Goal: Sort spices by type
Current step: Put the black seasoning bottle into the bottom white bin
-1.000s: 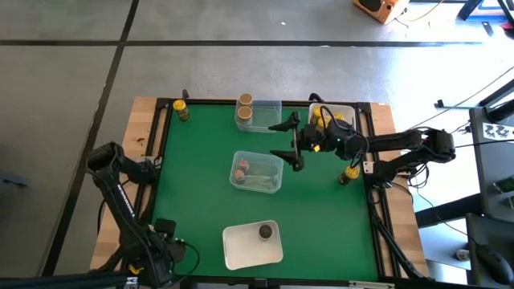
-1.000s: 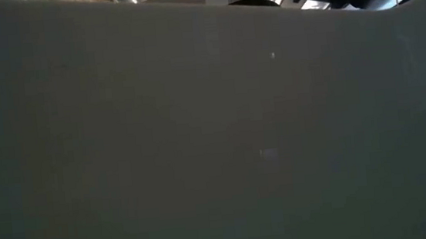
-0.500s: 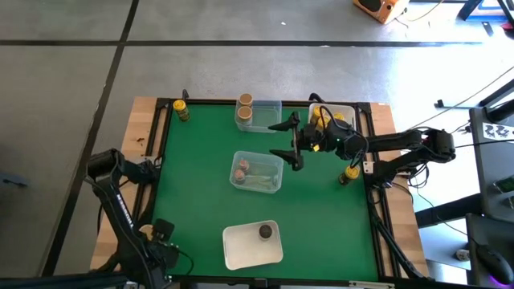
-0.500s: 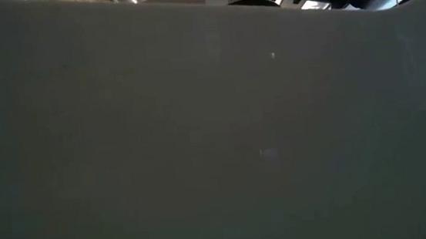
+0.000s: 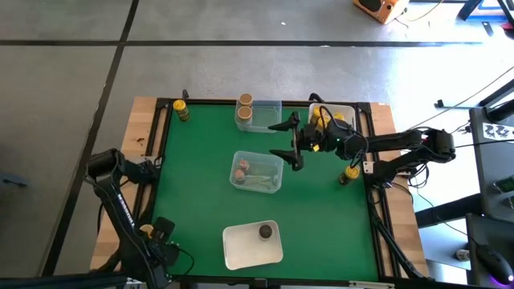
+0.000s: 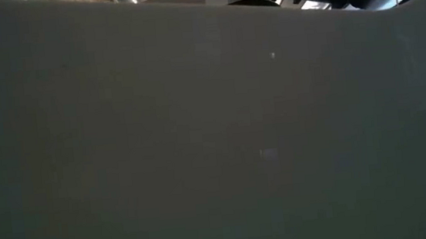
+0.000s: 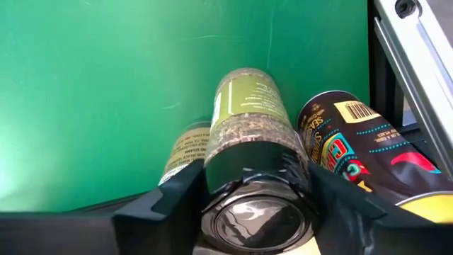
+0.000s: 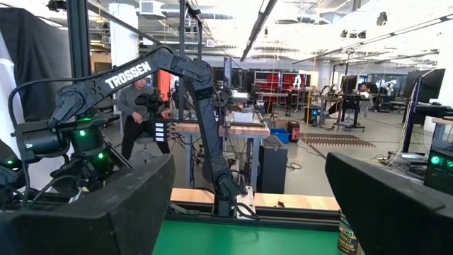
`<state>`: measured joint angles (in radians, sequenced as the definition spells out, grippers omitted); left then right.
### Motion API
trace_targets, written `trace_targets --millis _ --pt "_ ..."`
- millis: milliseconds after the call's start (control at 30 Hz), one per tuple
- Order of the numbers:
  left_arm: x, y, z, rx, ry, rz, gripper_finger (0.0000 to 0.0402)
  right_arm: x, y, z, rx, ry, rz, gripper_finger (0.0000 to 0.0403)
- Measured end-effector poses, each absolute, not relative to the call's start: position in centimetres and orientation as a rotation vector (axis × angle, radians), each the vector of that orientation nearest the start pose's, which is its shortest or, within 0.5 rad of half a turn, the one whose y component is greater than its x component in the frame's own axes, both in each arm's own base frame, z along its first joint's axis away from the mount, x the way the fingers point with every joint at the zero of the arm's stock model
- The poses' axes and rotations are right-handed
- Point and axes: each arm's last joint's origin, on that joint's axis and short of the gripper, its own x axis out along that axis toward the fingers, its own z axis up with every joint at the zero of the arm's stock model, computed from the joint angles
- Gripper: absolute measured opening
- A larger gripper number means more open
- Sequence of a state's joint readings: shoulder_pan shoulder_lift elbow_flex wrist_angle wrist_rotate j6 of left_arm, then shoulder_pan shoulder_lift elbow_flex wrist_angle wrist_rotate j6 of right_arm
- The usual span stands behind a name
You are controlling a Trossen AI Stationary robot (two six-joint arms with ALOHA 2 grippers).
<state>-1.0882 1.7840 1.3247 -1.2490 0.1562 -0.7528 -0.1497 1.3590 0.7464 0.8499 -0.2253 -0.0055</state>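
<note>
Glass is our guess for the small cylindrical spice jar of green herbs with a dark lid (image 7: 244, 106), so we judge it light, rigid and rather slippery, and breakable if dropped. It stands upright at the corner of the green mat (image 5: 201, 160) nearest the left arm's base, touching a yellow-labelled jar (image 7: 185, 149) on one side and a dark printed spice tin (image 7: 354, 142) on the other. The left gripper (image 5: 163, 231) has its two fingers pressed against opposite sides of the dark lid, about half closed, so we take it as gripped. The lid looks like the best hold: less slick than the body and clear of both neighbours, which may tip. The right gripper (image 5: 289, 138) hangs over the mat's middle, spread wide and empty.
</note>
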Motion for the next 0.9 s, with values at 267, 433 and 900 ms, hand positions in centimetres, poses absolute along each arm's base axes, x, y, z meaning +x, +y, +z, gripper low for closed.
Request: trace_targets --millis 267,433,900 --pt "14.7 -27.2 21.1 0.225 1.753 -0.185 0.0212 29.0 -3.7 29.2 -0.050 -0.234 0.075 0.0364" --pt "15.7 -26.6 21.1 0.169 1.744 -0.114 0.0209 29.0 -3.7 29.2 -0.049 -0.228 0.075 0.0364" --pt "17.5 -25.6 21.1 0.076 1.736 -0.025 0.0211 29.1 -3.7 29.1 -0.047 -0.220 0.075 0.0364"
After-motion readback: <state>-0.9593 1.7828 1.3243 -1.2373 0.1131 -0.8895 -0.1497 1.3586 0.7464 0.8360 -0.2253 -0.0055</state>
